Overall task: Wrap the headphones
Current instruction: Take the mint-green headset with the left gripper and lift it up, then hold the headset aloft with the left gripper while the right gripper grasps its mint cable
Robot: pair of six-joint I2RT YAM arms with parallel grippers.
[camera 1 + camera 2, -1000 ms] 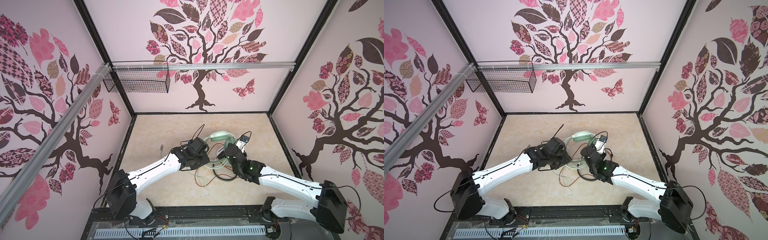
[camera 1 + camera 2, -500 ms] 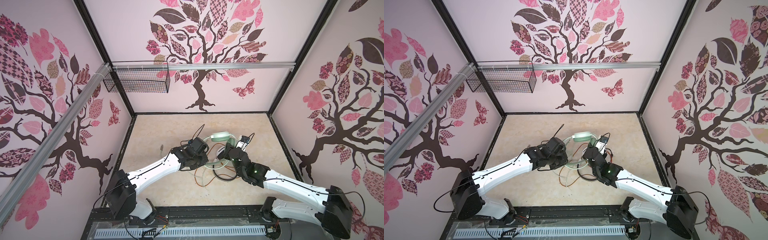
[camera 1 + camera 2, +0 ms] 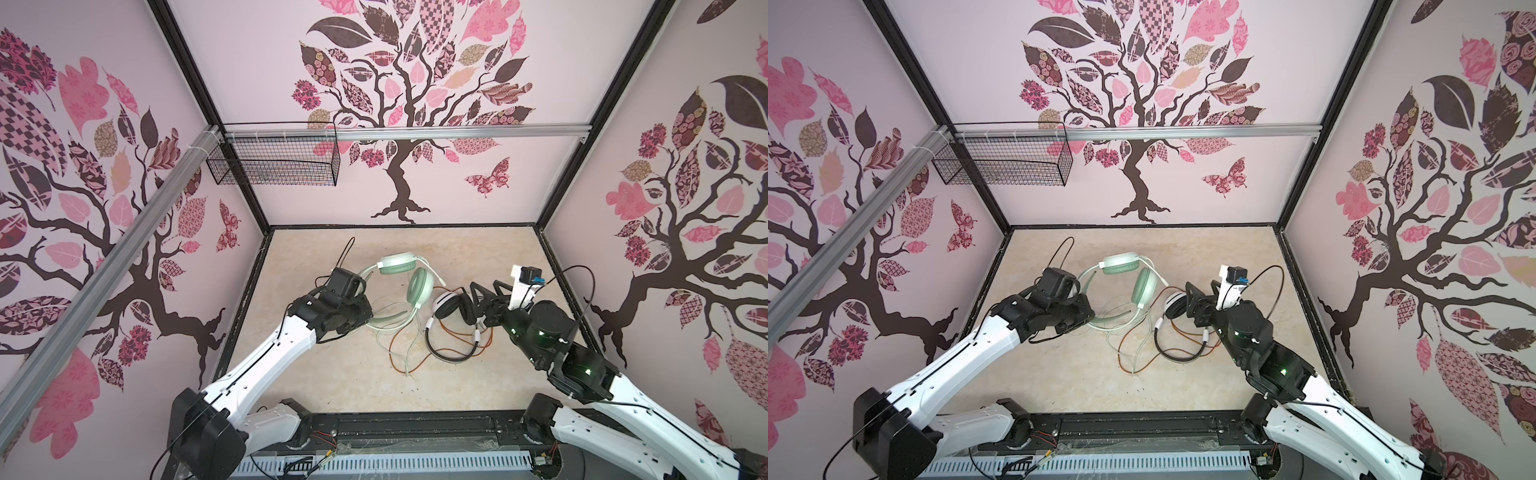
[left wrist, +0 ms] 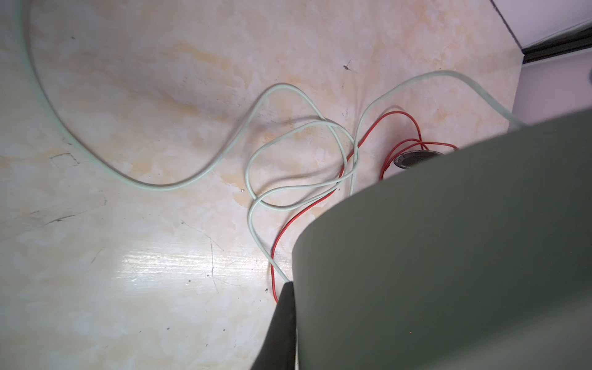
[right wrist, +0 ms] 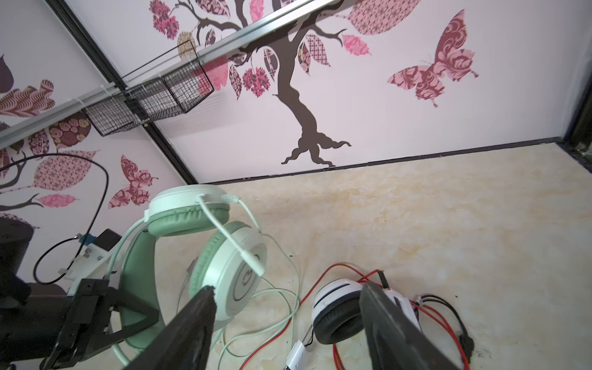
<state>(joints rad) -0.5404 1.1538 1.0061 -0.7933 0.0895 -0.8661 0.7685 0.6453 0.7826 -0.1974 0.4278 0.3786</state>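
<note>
Headphones, both top views: mint-green headphones (image 3: pixel 398 266) are held up off the table, mid-way across, with the white-and-black headphones (image 3: pixel 446 302) just beside them on the right. The left gripper (image 3: pixel 365 321) sits at the mint band (image 3: pixel 388 319); the right gripper (image 3: pixel 486 291) is near the white cup (image 3: pixel 444 299), fingers apart.

Left wrist — mint band fills the frame beside one dark finger (image 4: pixel 283 320), jaws clamped on it. The pale green cord (image 4: pixel 166 188) and orange-red cord (image 4: pixel 398 112) cross.

Right wrist — spread fingers frame the white cup; contact unclear.

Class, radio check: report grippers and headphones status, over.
Left gripper shut on mint-green headphones, at band. Right gripper open by striped headphones. Both cords loose, tangled.
</note>
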